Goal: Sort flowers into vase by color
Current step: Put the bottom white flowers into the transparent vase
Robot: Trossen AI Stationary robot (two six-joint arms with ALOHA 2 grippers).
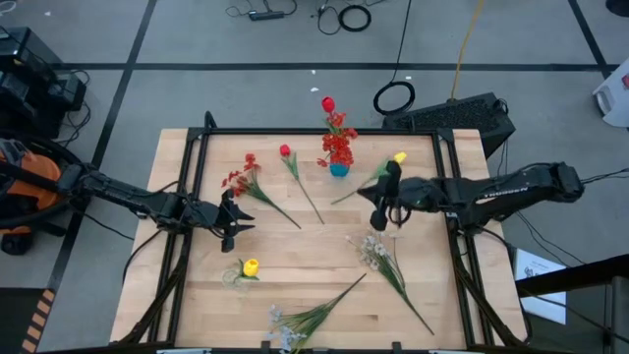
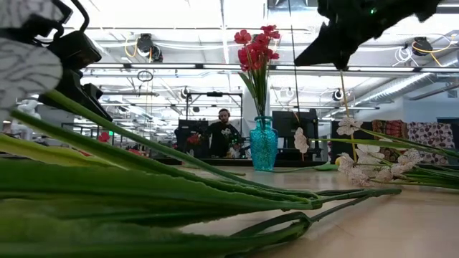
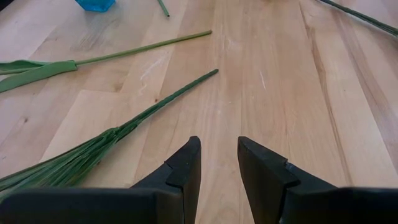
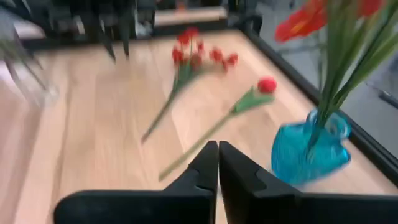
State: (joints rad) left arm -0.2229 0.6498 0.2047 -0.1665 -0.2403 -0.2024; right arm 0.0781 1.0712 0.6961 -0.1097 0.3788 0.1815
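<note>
The teal vase stands near the table's far edge with red flowers upright in it. A clear glass vase at the near left holds a yellow bud. Lying flat on the table are a red bud flower, a red berry spray, a yellow bud flower and white blossom sprays. My right gripper hangs shut and empty above the table, right of the teal vase. My left gripper waits open at the left, near the berry spray.
Black rails frame the wooden table top. Long green stems and leaves lie right before the low camera. Bare wood lies between the two grippers at the middle. A person shows in the room beyond the table.
</note>
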